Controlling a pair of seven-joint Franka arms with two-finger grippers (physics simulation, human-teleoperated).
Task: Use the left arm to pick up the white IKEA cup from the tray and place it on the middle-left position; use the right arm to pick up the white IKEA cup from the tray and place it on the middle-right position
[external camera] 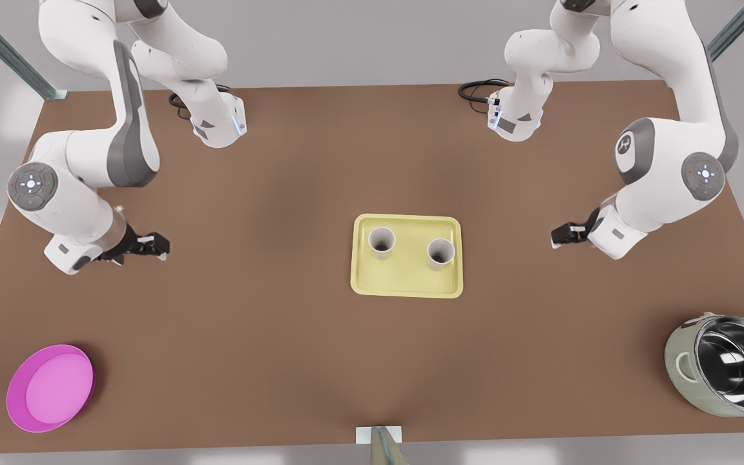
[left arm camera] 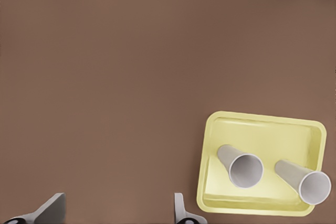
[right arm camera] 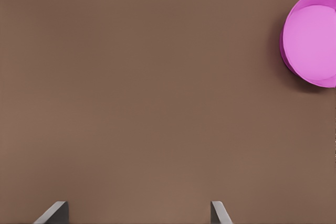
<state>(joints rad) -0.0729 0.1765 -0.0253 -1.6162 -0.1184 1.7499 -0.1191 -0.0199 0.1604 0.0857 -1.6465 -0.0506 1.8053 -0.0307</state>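
Two white cups stand upright on the pale yellow tray (external camera: 407,288) near the worktop's (external camera: 268,323) centre in the front view: the nine o'clock cup (external camera: 382,242) and the three o'clock cup (external camera: 440,253), neither lifted yet. The left end effector (external camera: 566,234) hangs well off at the tray's three o'clock, the right end effector (external camera: 147,245) well off at nine o'clock; a magenta dish (external camera: 50,387) sits toward seven o'clock and a steel pot (external camera: 730,373) toward four. From the left wrist view we see the left end effector (left arm camera: 115,216) with fingers apart over bare worktop, the tray (left arm camera: 262,121) off to the right, and the three o'clock cup (left arm camera: 244,167) closer than the nine o'clock cup (left arm camera: 310,182). From the right wrist view the right end effector (right arm camera: 136,216) is likewise spread, holding nothing, with the magenta dish (right arm camera: 312,38) far off. We judge the risks ahead to be both arms converging on the small tray and colliding, and a finger nudging a light cup over or dragging the tray.
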